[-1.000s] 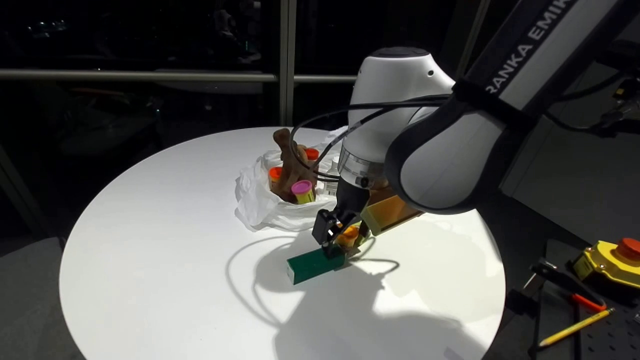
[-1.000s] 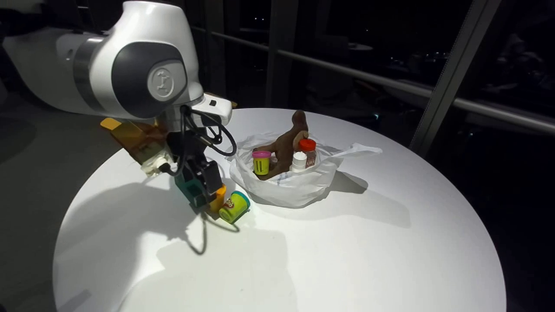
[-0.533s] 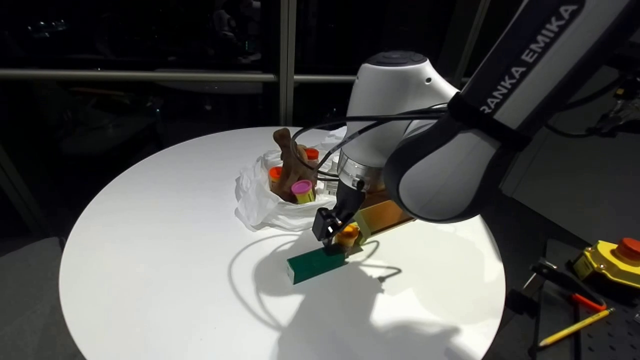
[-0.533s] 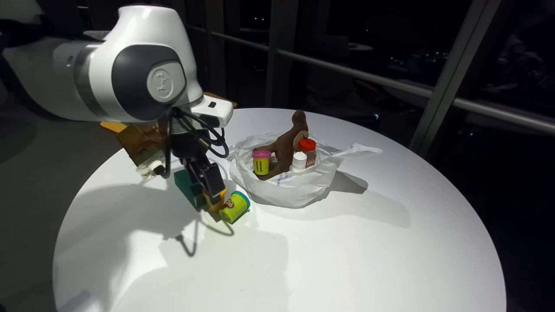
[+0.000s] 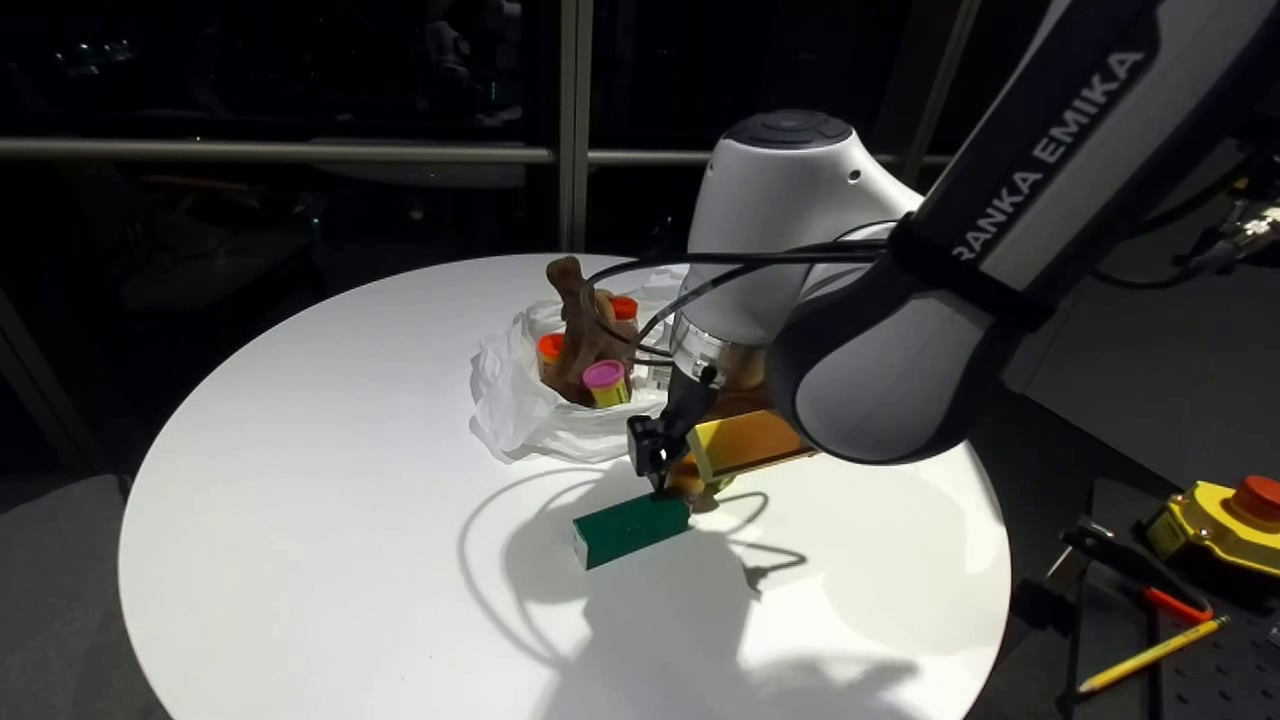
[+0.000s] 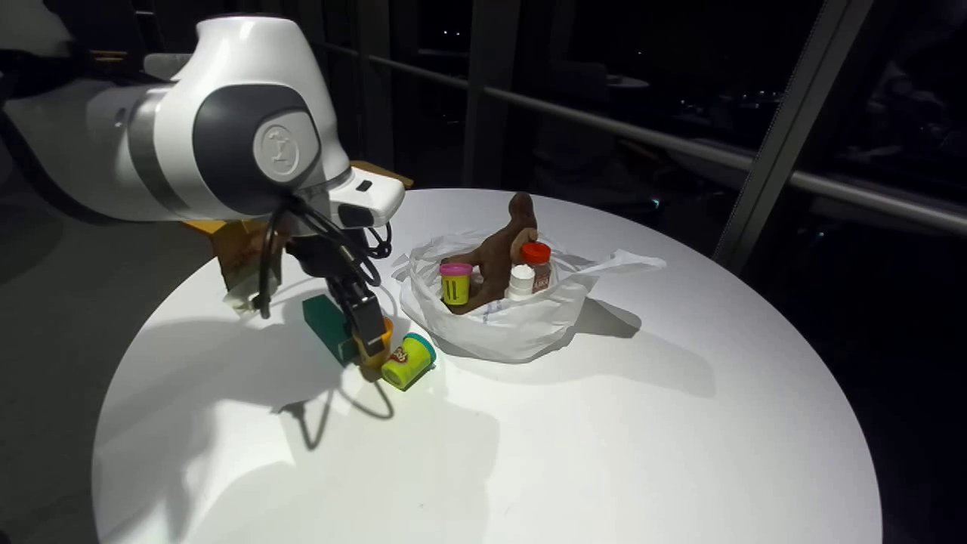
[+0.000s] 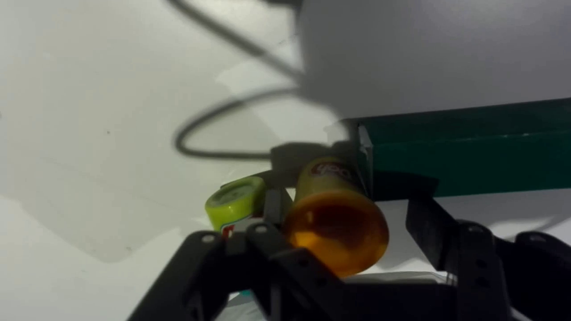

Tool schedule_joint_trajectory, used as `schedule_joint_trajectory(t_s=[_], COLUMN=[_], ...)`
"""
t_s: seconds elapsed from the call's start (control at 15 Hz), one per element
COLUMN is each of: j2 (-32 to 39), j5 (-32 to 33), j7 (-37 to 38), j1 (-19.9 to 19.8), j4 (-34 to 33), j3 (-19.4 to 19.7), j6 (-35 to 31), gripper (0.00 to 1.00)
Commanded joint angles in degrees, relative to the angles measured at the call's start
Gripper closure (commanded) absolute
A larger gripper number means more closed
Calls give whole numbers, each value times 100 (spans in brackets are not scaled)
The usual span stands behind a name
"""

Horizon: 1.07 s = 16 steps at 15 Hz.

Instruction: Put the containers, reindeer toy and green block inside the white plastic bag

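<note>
In the wrist view my gripper (image 7: 350,222) stands open around an upright orange-lidded pot (image 7: 337,232). The pot is close to the left finger, touching or not I cannot tell; a gap separates it from the right finger. The green block (image 5: 630,530) lies flat beside the pot. On its side by the pot lies a yellow-green tub with a teal lid (image 6: 409,361). The white plastic bag (image 6: 498,336) is spread open and holds the reindeer toy (image 6: 495,261), a pink-lidded pot (image 6: 455,285), a white-capped bottle (image 6: 521,282), a red-capped bottle (image 6: 538,264) and an orange-lidded pot (image 5: 551,347).
Everything lies on a round white table (image 6: 642,453). An amber plate (image 5: 750,440) on the wrist partly covers the grasp in an exterior view. Cables loop from the arm. Off the table's edge are a red-and-yellow stop button (image 5: 1230,520) and a pencil (image 5: 1150,655).
The arm has come down a little and the wrist has turned slightly around the orange-lidded pot. The block, the tub, the bag and its contents have stayed put.
</note>
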<state>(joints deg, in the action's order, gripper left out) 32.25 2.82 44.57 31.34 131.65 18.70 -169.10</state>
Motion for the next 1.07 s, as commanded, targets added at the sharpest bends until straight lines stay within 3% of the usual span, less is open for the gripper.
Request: schedule_joint_trajectory(t_s=[0.0,0.13,0.47,0.73,1.0], j2=[138,166,-58,-440,-649], j5=[-1,11,104,387,443], j7=[497,689,797,910,795], j1=[363,513,768,1420,1483], j4=[-77,-72,37,150,-75], j3=[337,477,806,1634,1903], j6=[-175,-202,-187,-102,47], gripper=[58,72,72,72,72])
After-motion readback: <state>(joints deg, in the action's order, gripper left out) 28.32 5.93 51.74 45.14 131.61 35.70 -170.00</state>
